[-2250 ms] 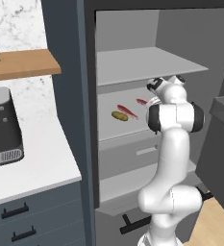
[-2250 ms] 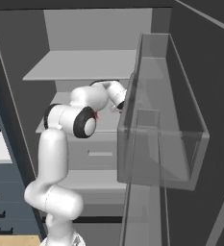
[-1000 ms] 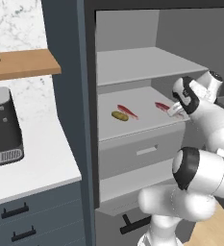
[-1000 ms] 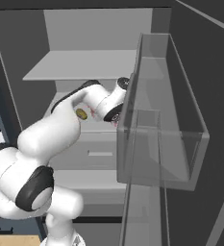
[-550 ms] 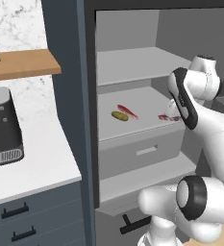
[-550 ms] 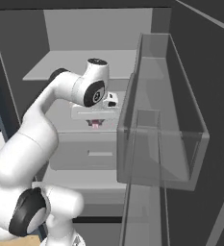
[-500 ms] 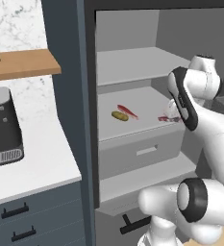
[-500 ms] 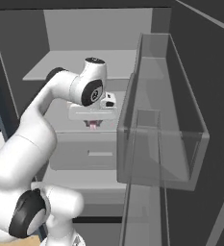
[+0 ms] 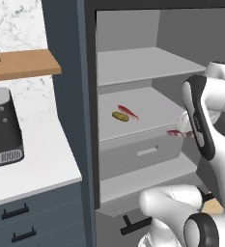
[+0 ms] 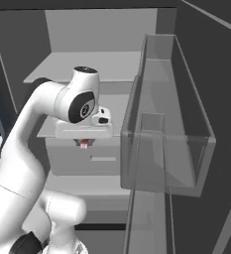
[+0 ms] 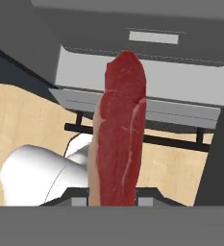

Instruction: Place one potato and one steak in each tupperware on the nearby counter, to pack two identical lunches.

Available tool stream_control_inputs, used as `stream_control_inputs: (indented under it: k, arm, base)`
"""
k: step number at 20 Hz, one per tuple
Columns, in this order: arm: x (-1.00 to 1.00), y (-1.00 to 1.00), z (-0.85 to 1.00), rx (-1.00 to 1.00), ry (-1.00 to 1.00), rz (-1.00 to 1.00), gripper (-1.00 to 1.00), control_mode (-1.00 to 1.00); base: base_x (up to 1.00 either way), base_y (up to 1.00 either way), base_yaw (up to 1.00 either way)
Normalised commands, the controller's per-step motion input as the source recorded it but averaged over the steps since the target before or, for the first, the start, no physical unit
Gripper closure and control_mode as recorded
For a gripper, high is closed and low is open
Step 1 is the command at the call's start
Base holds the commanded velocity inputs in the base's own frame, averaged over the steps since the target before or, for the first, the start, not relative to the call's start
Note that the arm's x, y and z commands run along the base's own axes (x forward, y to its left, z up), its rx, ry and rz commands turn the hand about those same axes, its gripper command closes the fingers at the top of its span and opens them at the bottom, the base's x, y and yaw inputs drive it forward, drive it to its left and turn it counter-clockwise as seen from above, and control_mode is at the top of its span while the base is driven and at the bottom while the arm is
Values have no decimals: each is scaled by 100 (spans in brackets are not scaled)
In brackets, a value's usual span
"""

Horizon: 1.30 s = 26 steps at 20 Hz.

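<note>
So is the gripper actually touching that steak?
Touching. In the hand view the steak rises straight from between the shut gripper fingers.

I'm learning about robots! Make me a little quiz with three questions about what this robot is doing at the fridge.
1. True or false: the gripper is shut on a steak.
2. What lies on the fridge shelf beside the other steak? A) a potato B) a banana C) an egg
3. Fill in the blank: in the left base view, the black appliance stands on the white ____.

Key:
1. True. The red strip sticks out from between the fingers.
2. A. A small yellow-brown potato lies by the red strip.
3. Counter.
</note>
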Motion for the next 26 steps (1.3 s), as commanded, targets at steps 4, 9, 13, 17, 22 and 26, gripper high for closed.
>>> stream_control_inputs:
  k: [4,9,13,17,22,26]
  arm:
    - [-78,1,0,0,0,0,100,-100]
    - [0,0,0,0,0,0,100,100]
    - [0,0,0,0,0,0,100,100]
    - [0,0,0,0,0,0,100,100]
    - [0,0,0,0,0,0,100,100]
    - [0,0,0,0,0,0,100,100]
  base:
    - [0,0,0]
    - [-53,64,0]
    - [-13,100,0]
    - [0,100,0]
    - [-2,100,0]
    - [2,100,0]
